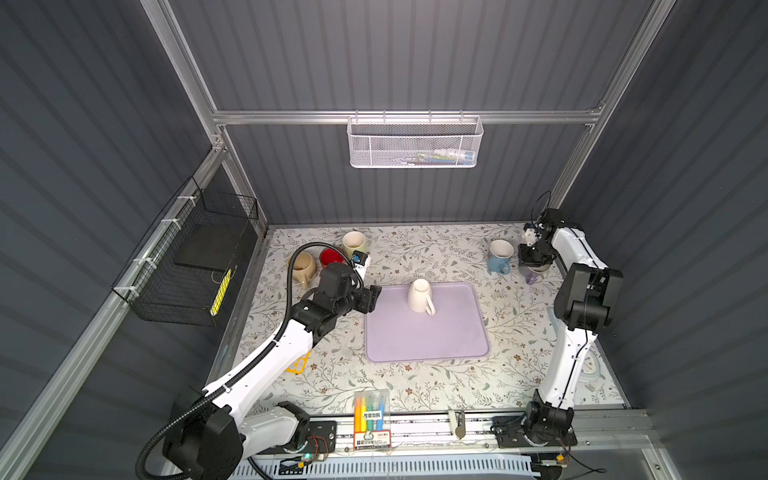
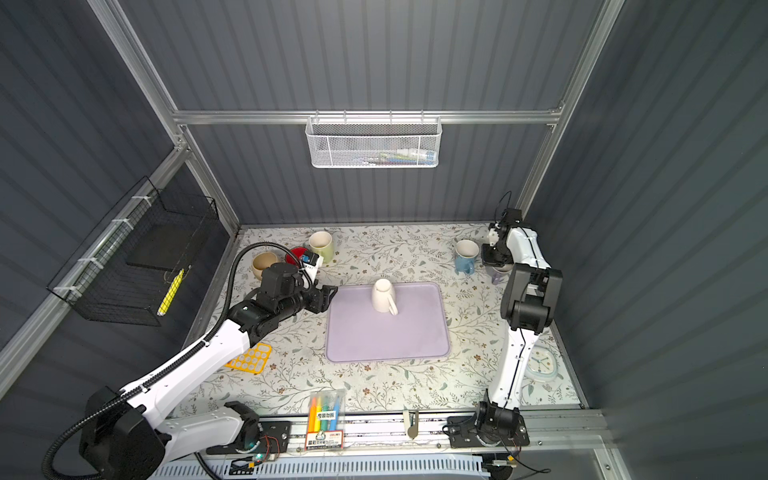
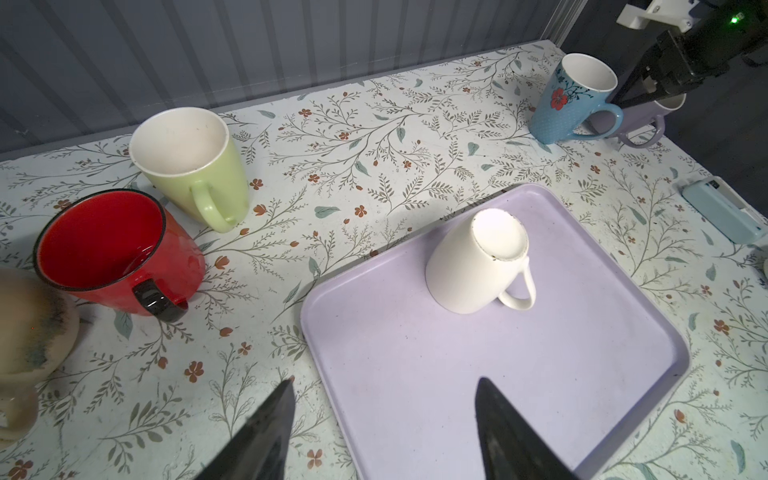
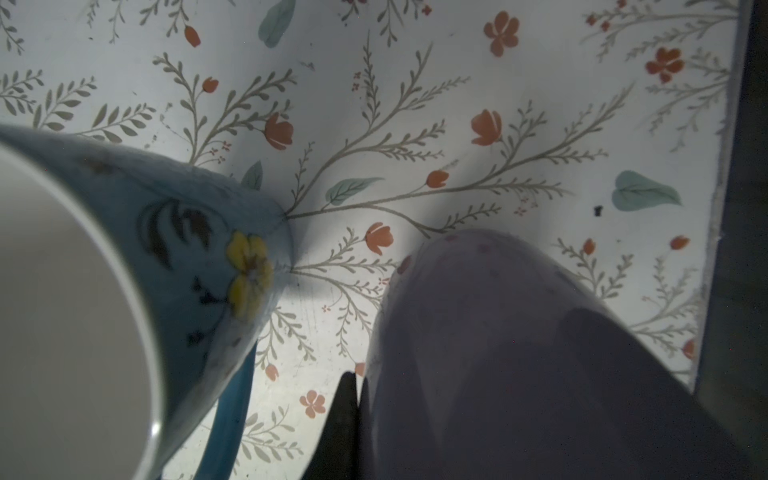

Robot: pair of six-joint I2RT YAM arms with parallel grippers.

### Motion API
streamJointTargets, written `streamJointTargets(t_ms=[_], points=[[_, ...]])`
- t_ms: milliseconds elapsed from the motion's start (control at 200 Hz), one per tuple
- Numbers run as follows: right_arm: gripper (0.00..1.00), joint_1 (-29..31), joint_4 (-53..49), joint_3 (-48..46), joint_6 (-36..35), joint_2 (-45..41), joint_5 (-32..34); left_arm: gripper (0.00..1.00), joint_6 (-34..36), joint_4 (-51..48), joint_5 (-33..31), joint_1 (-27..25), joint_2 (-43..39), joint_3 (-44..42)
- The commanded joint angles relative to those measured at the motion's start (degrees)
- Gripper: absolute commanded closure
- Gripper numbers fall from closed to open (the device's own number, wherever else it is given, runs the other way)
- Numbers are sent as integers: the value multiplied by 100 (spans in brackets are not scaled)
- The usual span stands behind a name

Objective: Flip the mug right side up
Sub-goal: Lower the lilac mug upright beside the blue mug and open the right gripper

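**White mug bottom-up on the tray**

We find the white mug [image 1: 419, 296] upside down, alone on the far part of the lavender tray [image 1: 428, 340], its handle toward the near right. The green mug [image 3: 195, 166], red mug [image 3: 116, 249] and blue mug [image 3: 569, 104] stand upright and empty. The left gripper [image 1: 377, 291], jaws spread, holds nothing just left of the tray. The right gripper [image 1: 534, 266], pinched closed, holds the purple mug [image 3: 640, 120] at the far right. The left wrist view shows a red flower [image 3: 559, 99] on the blue mug, and the right wrist view a yellow flower [image 4: 249, 270].
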Motion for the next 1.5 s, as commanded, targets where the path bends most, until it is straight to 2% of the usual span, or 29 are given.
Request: streamJointTargets(t_ms=[0, 105, 400, 545, 911, 1296, 1496], points=[[100, -30, -279, 500, -99, 105, -287, 31, 7, -139, -21, 29, -80, 170], [100, 25, -319, 660, -122, 232, -439, 32, 6, -154, -1, 25, -66, 197], [100, 153, -571, 1255, -169, 636, -332, 32, 25, -392, -144, 24, -310, 163], [90, 204, -511, 1303, -107, 672, -339, 32, 25, -403, -136, 25, -302, 171], [73, 306, -578, 1403, -125, 771, -354, 32, -45, -383, -144, 24, -366, 115], [69, 317, -682, 1739, 75, 656, -74, 32, -115, -370, -75, 24, -466, 11], [70, 317, -686, 1727, 416, 197, 200, 32, -146, -389, -289, 22, -489, -97]])
